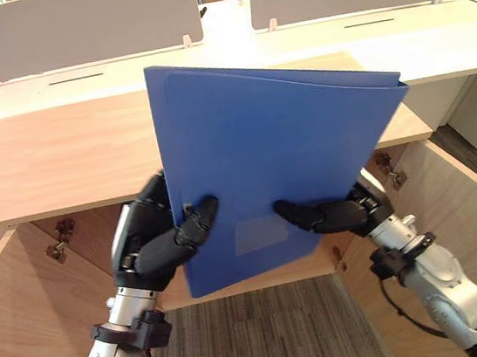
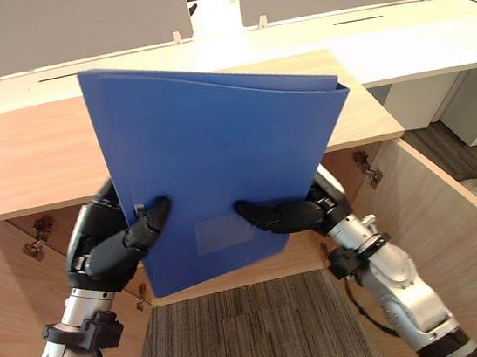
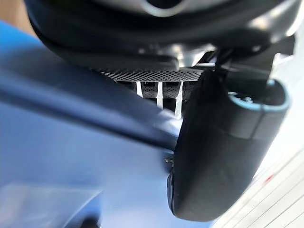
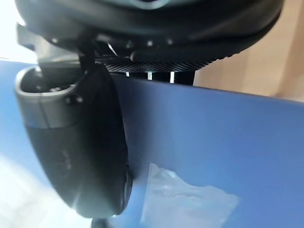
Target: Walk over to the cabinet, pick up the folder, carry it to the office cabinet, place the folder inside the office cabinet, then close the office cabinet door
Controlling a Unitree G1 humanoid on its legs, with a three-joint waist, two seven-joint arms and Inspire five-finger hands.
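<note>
The blue folder (image 1: pixel 277 138) stood upright in the air before the open wooden cabinet (image 1: pixel 43 164); the left hand (image 1: pixel 154 238) and right hand (image 1: pixel 349 214) clamped its lower corners, thumbs across the front.

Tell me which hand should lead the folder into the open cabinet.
Right, probably. The left hand is curled round the spine edge of the blue folder, thumb on its front. The right hand pinches the lower part nearer the loose edge, and is closing while the left opens.
</note>
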